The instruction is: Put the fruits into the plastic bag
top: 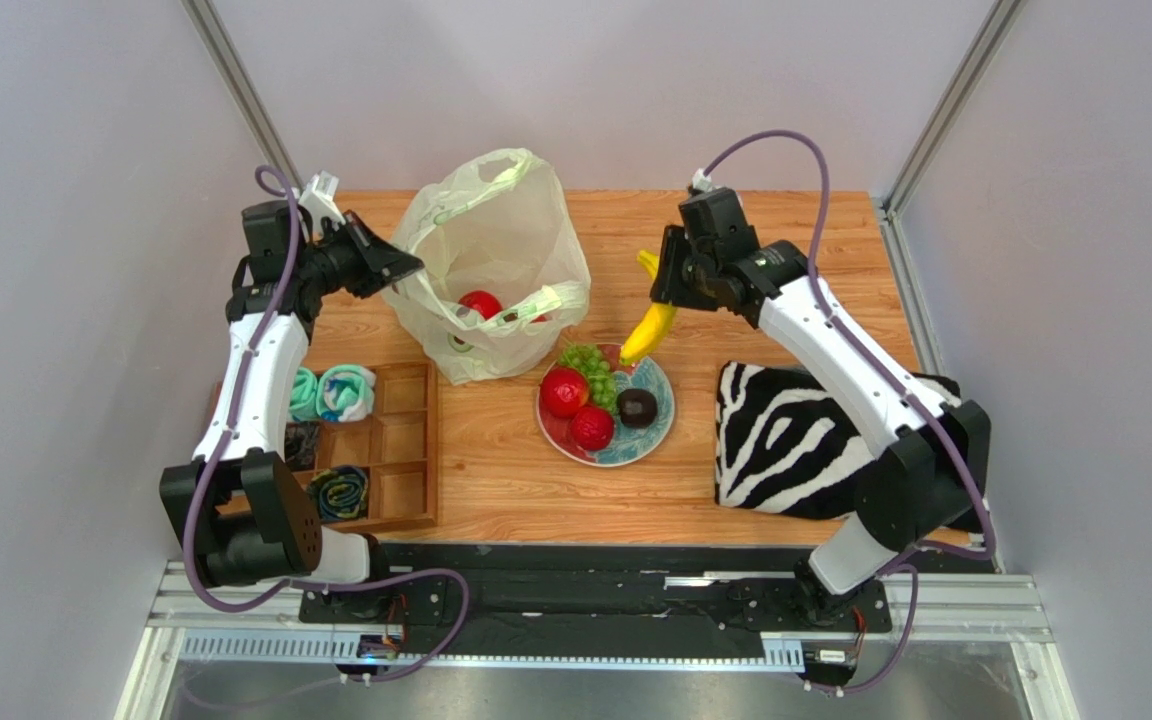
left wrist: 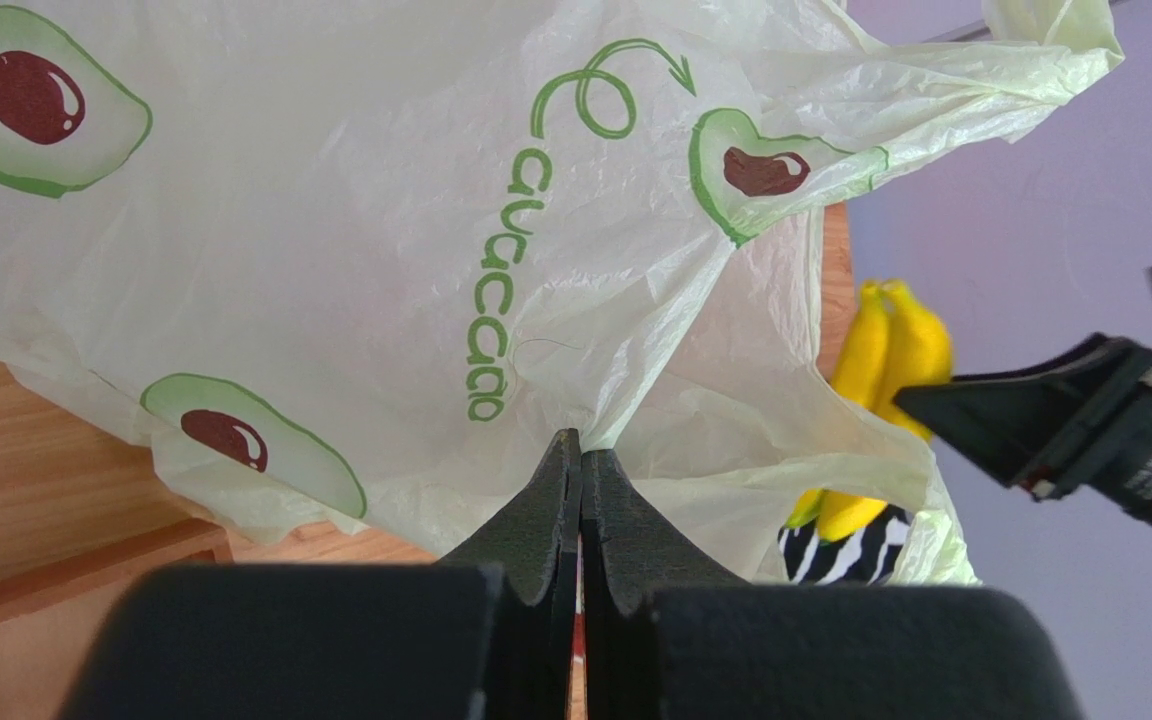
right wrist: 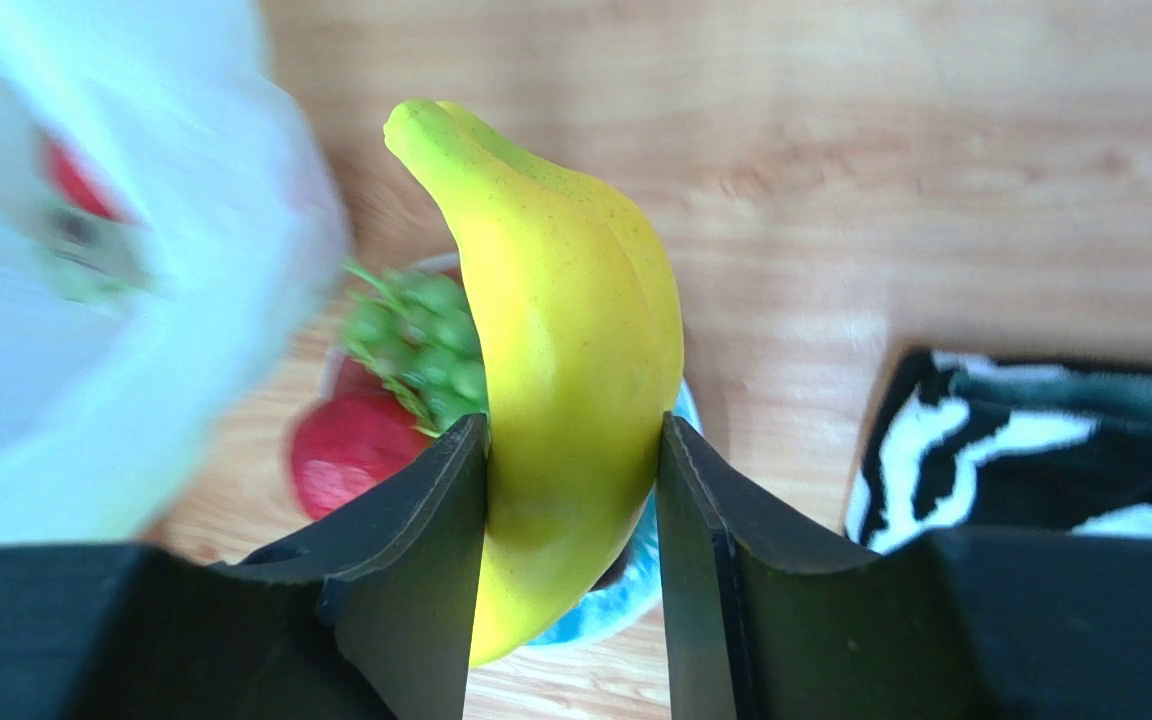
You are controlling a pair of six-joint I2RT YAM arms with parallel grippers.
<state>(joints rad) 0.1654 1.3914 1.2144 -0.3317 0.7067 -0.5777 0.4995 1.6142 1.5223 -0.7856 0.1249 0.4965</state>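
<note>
The pale yellow-green plastic bag (top: 495,255) stands at the back of the table, with a red fruit (top: 480,305) inside. My left gripper (top: 405,272) is shut on the bag's left edge; in the left wrist view its jaws pinch the plastic bag (left wrist: 387,255). My right gripper (top: 663,294) is shut on the yellow banana (top: 648,327) and holds it above the plate, right of the bag. In the right wrist view the banana (right wrist: 567,345) sits between my fingers (right wrist: 417,525). Two red fruits (top: 564,392), green grapes (top: 588,363) and a dark oval fruit (top: 636,405) lie on the plate (top: 660,428).
A zebra-striped cloth (top: 785,438) lies right of the plate under my right arm. A wooden compartment tray (top: 394,450) with rolled teal cloth bundles (top: 330,393) stands at the left. Grey walls close in on both sides.
</note>
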